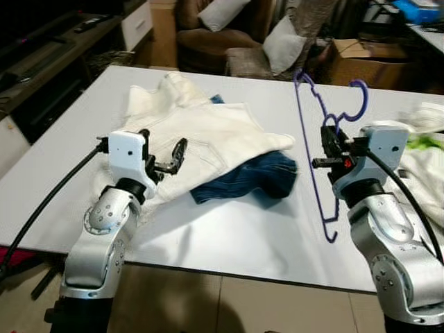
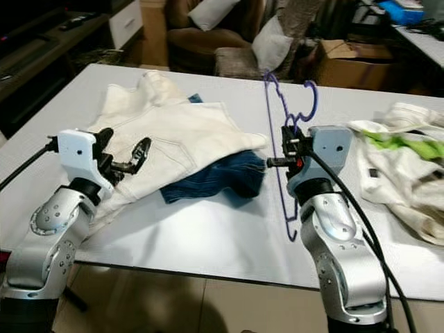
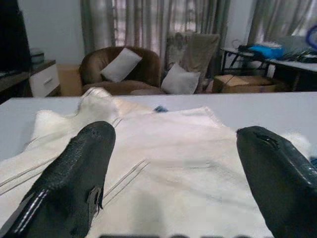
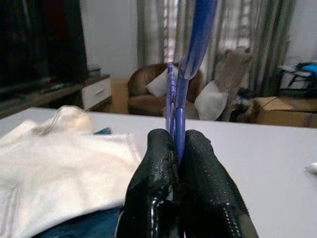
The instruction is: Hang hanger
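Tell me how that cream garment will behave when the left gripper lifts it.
The cream garment lies rumpled in soft folds, so it will probably droop floppily. It overlaps the blue jeans, so lifting may drag them. The left gripper hovers open above it; a one-point pinch likely bunches the fabric.

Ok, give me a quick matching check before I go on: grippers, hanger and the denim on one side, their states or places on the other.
Things:
1. left gripper
2. right gripper
3. purple hanger
4. blue denim garment

States or places:
A. partly under the white garment on the table
B. open, above the white garment
C. shut on the hanger
D. held upright, hook end up

Pairs: 1-B, 2-C, 3-D, 4-A
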Tool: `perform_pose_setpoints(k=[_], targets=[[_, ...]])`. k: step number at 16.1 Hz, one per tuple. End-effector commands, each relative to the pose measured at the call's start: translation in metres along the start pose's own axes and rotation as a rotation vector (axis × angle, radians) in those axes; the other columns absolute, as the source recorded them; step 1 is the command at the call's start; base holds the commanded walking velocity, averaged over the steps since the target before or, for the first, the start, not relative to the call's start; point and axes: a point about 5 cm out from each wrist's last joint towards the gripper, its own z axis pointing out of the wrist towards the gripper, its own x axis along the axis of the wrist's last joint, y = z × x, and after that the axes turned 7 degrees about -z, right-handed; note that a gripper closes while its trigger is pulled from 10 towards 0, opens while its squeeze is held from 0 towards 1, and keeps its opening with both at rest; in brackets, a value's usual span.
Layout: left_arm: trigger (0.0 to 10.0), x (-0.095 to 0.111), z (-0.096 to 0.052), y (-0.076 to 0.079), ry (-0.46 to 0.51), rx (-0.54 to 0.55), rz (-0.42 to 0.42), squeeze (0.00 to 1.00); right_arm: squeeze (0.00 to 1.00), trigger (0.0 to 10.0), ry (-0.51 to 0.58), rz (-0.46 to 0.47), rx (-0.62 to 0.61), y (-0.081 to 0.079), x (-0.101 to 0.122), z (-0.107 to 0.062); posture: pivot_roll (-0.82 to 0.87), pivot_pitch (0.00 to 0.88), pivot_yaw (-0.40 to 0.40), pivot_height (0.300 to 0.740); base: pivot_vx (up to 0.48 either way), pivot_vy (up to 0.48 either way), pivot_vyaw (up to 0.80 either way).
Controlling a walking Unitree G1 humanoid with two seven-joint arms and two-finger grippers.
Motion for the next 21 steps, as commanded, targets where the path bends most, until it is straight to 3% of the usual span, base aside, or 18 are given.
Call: perform_pose_setpoints(k=[1, 10, 11, 13, 16, 18, 21], targets=[[10.0, 0.003, -0.002, 0.003, 0.020, 0.002, 0.011, 0.50, 0.00, 10.0, 0.031, -0.017, -0.016, 0.001, 0.005, 0.001, -0.06, 0.000, -0.030, 0.740, 0.000, -0.251, 0.00], [10.0, 0.002, -0.001, 0.007, 0.015, -0.013, 0.017, 0.50, 0.00, 10.0, 0.008, 0.025, -0.019, -0.008, 0.001, 0.000, -0.06, 0.000, -0.021, 0.740, 0.000, -0.255, 0.00], [10.0, 0.002, -0.001, 0.007, 0.015, -0.014, 0.016, 0.50, 0.00, 10.0, 0.016, 0.070, -0.023, -0.009, 0.001, 0.000, -0.06, 0.000, -0.021, 0.740, 0.000, -0.255, 0.00], [10.0, 0.002, 0.000, 0.007, 0.016, -0.016, 0.017, 0.50, 0.00, 10.0, 0.060, 0.047, -0.027, -0.010, 0.006, 0.002, -0.06, 0.000, -0.020, 0.740, 0.000, -0.253, 0.00], [10.0, 0.003, 0.000, 0.007, 0.019, -0.017, 0.016, 0.50, 0.00, 10.0, -0.007, 0.085, -0.022, -0.011, -0.002, -0.001, -0.06, 0.000, -0.016, 0.740, 0.000, -0.255, 0.00], [10.0, 0.003, 0.001, 0.009, 0.020, -0.021, 0.013, 0.51, 0.00, 10.0, -0.052, 0.013, 0.005, -0.013, -0.011, -0.004, -0.07, 0.000, -0.016, 0.740, 0.000, -0.259, 0.00], [10.0, 0.002, 0.001, 0.010, 0.021, -0.021, 0.008, 0.50, 0.00, 10.0, -0.073, -0.019, 0.001, -0.011, -0.012, -0.004, -0.07, 0.000, -0.017, 0.740, 0.000, -0.291, 0.00]])
